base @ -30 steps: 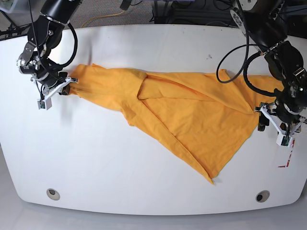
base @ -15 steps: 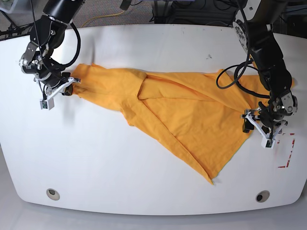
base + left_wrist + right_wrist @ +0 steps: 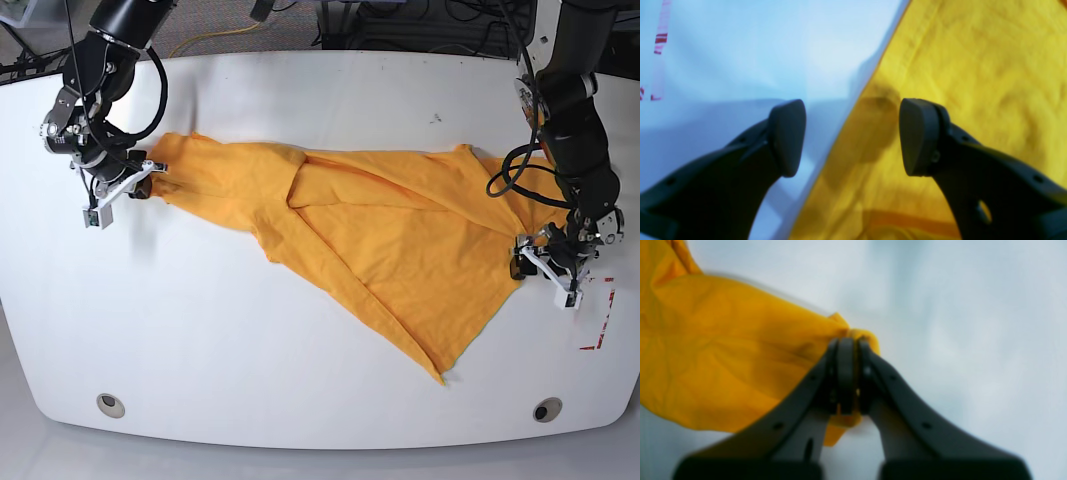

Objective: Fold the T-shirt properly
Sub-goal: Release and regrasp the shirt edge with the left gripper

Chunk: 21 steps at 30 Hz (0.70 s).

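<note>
The orange-yellow T-shirt (image 3: 400,240) lies spread and wrinkled across the white table, one point trailing toward the front. My right gripper (image 3: 150,183), at the base view's left, is shut on the T-shirt's corner (image 3: 853,336); a small fold of cloth pokes out between the pressed fingers. My left gripper (image 3: 522,262), at the base view's right, stands open low over the T-shirt's right edge (image 3: 873,86). One fingertip (image 3: 786,136) is over bare table, the other fingertip (image 3: 918,136) over the cloth. Nothing is between them.
Red tape marks (image 3: 600,320) sit on the table (image 3: 250,340) just right of my left gripper. Two round holes (image 3: 111,405) (image 3: 547,409) lie near the front edge. Cables hang behind the table's far edge.
My left arm has swung inward and down, bringing its open gripper to the T-shirt's right edge. The right gripper has stayed put, still pinching the cloth.
</note>
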Each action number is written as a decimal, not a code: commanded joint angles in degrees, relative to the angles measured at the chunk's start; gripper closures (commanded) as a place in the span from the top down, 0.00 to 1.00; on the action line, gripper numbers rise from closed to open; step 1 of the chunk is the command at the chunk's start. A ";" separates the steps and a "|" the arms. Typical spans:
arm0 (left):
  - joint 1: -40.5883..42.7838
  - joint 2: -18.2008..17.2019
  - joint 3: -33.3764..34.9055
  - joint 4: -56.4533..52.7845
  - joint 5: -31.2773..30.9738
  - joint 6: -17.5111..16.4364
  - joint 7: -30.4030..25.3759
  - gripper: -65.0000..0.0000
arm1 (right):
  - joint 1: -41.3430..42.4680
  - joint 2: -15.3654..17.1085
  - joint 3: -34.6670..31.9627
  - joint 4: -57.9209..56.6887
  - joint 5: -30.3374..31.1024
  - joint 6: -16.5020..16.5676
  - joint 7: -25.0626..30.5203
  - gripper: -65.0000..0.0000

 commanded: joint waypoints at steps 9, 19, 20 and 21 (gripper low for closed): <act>2.84 -0.41 7.66 1.05 -0.77 -3.95 5.12 0.50 | 0.80 0.24 0.15 1.11 0.73 0.40 0.88 0.00; 7.15 0.65 7.40 7.82 -0.77 -3.95 5.21 0.01 | 0.80 -0.02 0.15 1.11 0.73 0.40 0.88 0.00; 7.94 0.74 7.40 8.96 -0.77 -3.95 5.30 0.00 | 0.80 -0.02 0.15 1.11 0.73 0.40 0.88 0.00; 8.65 0.74 7.40 10.11 -0.77 -3.95 5.38 0.00 | 0.80 -0.02 0.15 1.11 0.73 0.40 0.88 0.00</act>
